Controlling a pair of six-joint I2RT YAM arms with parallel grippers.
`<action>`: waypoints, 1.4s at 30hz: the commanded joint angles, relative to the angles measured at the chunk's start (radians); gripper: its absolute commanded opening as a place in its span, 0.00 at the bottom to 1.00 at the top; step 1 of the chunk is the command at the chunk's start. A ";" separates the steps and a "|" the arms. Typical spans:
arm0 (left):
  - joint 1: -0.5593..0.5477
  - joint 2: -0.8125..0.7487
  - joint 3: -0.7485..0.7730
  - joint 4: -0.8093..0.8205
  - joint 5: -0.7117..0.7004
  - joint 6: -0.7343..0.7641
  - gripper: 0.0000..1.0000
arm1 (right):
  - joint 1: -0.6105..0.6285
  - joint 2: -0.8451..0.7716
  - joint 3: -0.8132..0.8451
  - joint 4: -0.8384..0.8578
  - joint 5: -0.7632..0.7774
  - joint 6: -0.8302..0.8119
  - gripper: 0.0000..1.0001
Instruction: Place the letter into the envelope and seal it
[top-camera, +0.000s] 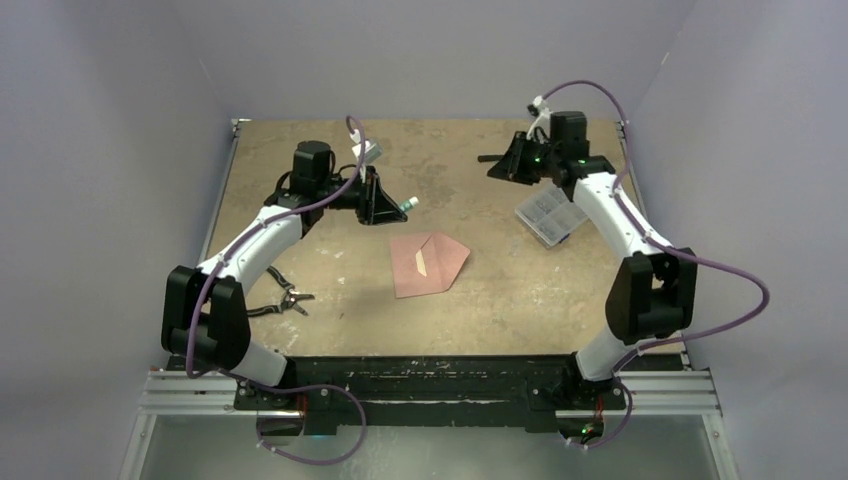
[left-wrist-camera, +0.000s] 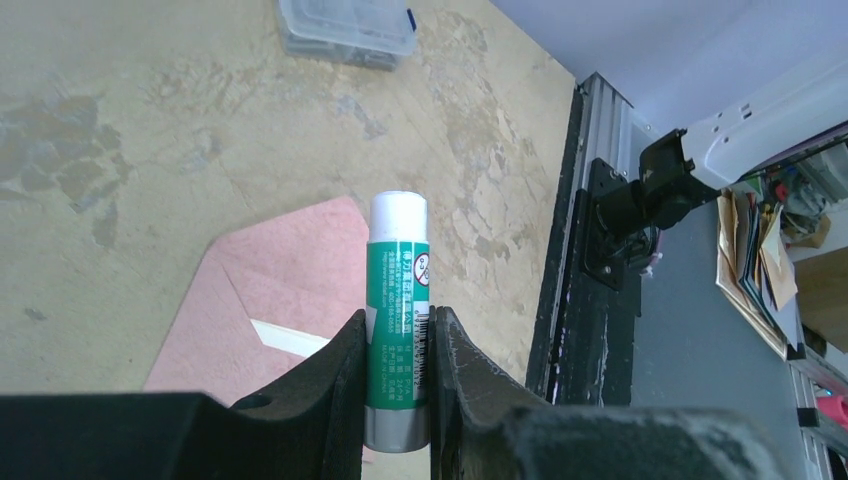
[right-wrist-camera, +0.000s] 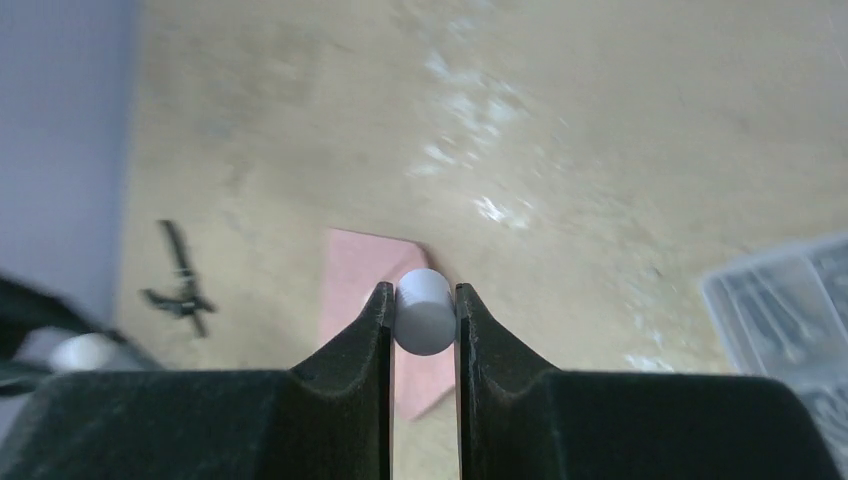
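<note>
The salmon-pink envelope (top-camera: 428, 264) lies flat at the table's middle, its pointed flap open toward the right with a pale strip showing inside. It also shows in the left wrist view (left-wrist-camera: 270, 290) and the right wrist view (right-wrist-camera: 355, 280). No separate letter sheet is in view. My left gripper (top-camera: 395, 205) hovers just behind the envelope, shut on a green glue stick (left-wrist-camera: 398, 270) whose white end points right. My right gripper (top-camera: 490, 160) is raised at the back right, away from the envelope, and shut on a small white cylindrical cap (right-wrist-camera: 424, 312).
A clear plastic box (top-camera: 550, 215) lies at the right under the right arm and shows in the wrist views (left-wrist-camera: 345, 28) (right-wrist-camera: 790, 300). A black hand tool (top-camera: 285, 300) lies at the left near the left arm. The table's metal edge (left-wrist-camera: 560, 250) is near.
</note>
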 joint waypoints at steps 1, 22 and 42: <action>-0.001 -0.008 0.062 0.053 -0.016 -0.046 0.00 | 0.124 0.058 -0.009 -0.203 0.458 -0.086 0.00; -0.003 0.009 0.046 0.075 -0.018 -0.066 0.00 | 0.216 0.191 -0.217 -0.073 0.772 0.000 0.28; -0.003 0.013 0.081 0.088 -0.061 -0.099 0.00 | 0.216 0.128 -0.127 -0.160 0.706 0.033 0.70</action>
